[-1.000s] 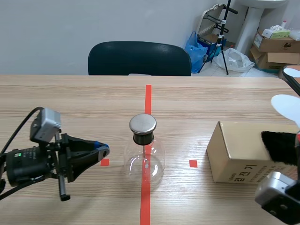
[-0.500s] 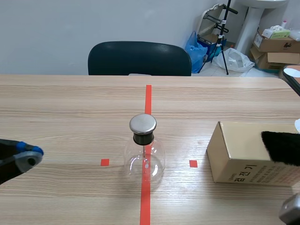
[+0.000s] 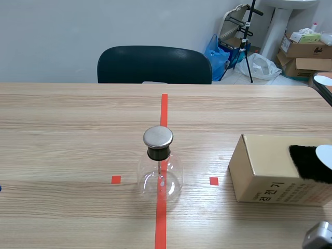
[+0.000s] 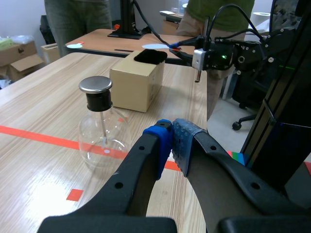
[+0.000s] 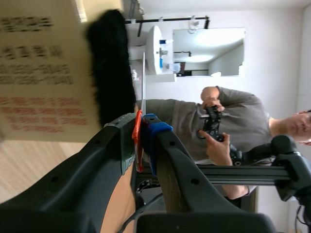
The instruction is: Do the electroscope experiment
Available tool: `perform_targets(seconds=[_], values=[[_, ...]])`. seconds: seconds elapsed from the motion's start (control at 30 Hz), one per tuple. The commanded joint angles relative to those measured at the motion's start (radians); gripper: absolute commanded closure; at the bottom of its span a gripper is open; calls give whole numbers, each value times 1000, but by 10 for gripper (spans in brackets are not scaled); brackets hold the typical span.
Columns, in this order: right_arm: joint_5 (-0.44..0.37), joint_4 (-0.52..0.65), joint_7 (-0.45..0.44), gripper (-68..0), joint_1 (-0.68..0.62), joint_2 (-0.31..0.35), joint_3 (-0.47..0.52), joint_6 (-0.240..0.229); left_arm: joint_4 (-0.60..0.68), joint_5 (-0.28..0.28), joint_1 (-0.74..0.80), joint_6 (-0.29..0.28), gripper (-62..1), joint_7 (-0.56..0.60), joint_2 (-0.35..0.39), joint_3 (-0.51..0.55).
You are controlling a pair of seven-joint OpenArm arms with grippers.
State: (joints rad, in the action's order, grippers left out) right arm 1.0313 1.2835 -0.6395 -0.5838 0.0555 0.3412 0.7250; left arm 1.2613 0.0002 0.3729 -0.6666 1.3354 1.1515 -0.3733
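Observation:
The electroscope, a clear glass flask (image 3: 161,174) with a round metal cap (image 3: 157,136), stands on the red tape line mid-table. My left gripper (image 4: 170,138) is shut on nothing, short of the flask (image 4: 102,138) and to its side; it is outside the scene view. My right gripper (image 5: 141,133) is shut on the orange handle (image 5: 138,141) of a thin white disc paddle (image 5: 143,77). The disc (image 3: 326,154) sits against the black fur cloth (image 3: 308,162) that lies on the cardboard box (image 3: 270,171).
A dark chair (image 3: 154,64) stands behind the far table edge. Boxes and bags (image 3: 306,46) lie on the floor at the back right. A person (image 5: 218,126) with a controller stands beyond the table. The right arm's camera housing (image 3: 319,238) shows at the near right corner.
My left arm has pulled back to the left, out of the scene view. The white disc has come down from above the box onto the black cloth.

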Motion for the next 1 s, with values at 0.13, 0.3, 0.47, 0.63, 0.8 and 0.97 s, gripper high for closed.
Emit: perform_targets(seconds=[0.13, 0.3, 0.47, 0.63, 0.8, 0.97], values=[[-6, -39, -3, -10, 50, 3, 6, 58, 23, -10, 47, 21, -27, 11, -6, 56], [1, -50, -3, -10, 52, 2, 6, 58, 51, -10, 102, 54, -27, 10, -6, 95], [2, -66, -3, -10, 52, 2, 5, 58, 55, -10, 109, 54, -58, 9, -6, 118], [2, -94, -3, -10, 49, 2, 5, 58, 55, -10, 109, 54, -408, 12, -6, 127], [8, -103, -17, -10, 50, 2, 5, 58, 55, -11, 109, 55, -623, 59, -18, 127], [5, -103, -90, -10, 49, -4, 0, 58, 55, -14, 112, 76, -623, 64, -24, 127]])
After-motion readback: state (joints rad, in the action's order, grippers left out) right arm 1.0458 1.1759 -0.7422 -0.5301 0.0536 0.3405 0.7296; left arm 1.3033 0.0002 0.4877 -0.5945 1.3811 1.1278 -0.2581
